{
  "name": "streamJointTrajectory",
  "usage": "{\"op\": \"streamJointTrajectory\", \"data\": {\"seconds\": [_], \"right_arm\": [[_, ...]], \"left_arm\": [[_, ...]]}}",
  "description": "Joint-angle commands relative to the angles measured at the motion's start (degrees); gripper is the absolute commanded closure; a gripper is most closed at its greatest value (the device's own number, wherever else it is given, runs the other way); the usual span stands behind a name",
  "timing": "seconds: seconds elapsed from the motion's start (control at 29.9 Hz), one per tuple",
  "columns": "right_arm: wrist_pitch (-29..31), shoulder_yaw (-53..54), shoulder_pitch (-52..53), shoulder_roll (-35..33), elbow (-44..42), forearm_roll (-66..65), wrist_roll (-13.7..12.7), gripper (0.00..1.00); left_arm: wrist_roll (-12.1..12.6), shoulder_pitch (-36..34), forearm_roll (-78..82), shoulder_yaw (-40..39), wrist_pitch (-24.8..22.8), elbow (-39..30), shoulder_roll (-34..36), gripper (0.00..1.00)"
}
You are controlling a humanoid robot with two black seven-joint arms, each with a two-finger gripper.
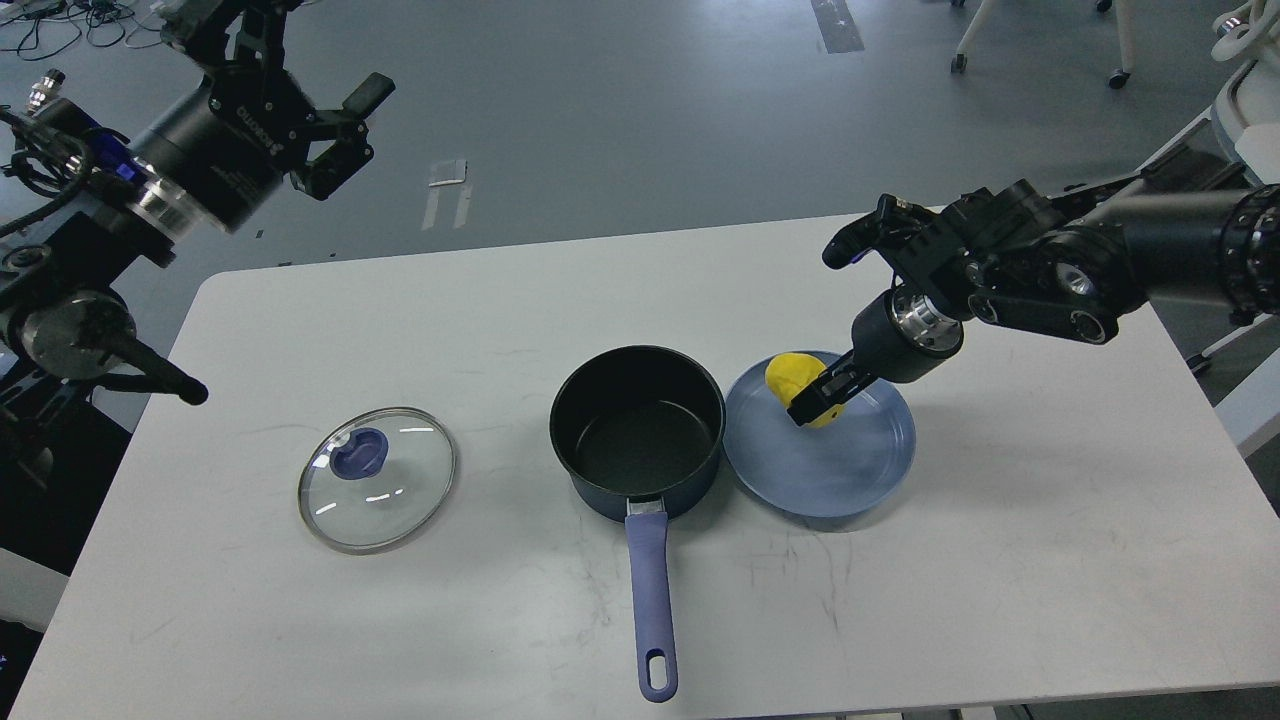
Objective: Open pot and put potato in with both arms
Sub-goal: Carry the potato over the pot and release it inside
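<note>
The dark pot (637,430) stands open at the table's middle, empty, its blue handle pointing toward me. Its glass lid (377,477) with a blue knob lies flat on the table to the left. My right gripper (815,400) is shut on the yellow potato (790,375) and holds it a little above the blue plate (850,470), near the plate's far left rim, just right of the pot. My left gripper (345,135) is open and empty, raised high beyond the table's far left corner.
The white table (1000,560) carries only the pot, lid and plate. Chair legs on wheels (1040,45) stand on the grey floor at the back right. A white frame (1240,100) is at the right edge.
</note>
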Motion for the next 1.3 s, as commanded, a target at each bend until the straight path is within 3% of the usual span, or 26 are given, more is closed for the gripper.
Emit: {"op": "streamJointTrajectory", "data": {"seconds": [0.0, 0.33, 1.04, 1.07, 1.17, 1.27], "right_arm": [[0.0, 1.6, 3.5, -0.1, 1.7, -0.1, 0.0, 0.82], [-0.1, 4.2, 8.3, 11.5, 1.5, 1.7, 0.0, 0.81], [0.0, 3.4, 5.7, 11.5, 0.7, 10.1, 0.0, 0.66], [0.0, 3.3, 5.6, 11.5, 0.7, 10.1, 0.0, 0.63], [0.0, 3.2, 5.5, 11.5, 0.6, 10.0, 0.0, 0.42], [0.0, 3.0, 5.5, 11.5, 0.6, 10.1, 0.0, 0.35]], "left_arm": [[0.0, 0.0, 0.0, -0.1, 0.0, -0.1, -0.1, 0.02], [0.0, 0.0, -0.1, -0.2, 0.1, -0.1, -0.1, 0.02], [0.0, 0.0, -0.3, -0.2, 0.1, -0.1, -0.2, 0.02], [0.0, 0.1, -0.3, -0.2, 0.1, -0.1, -0.2, 0.02], [0.0, 0.1, -0.3, -0.2, 0.1, -0.1, -0.2, 0.02], [0.0, 0.1, -0.3, -0.2, 0.1, -0.1, -0.2, 0.02]]}}
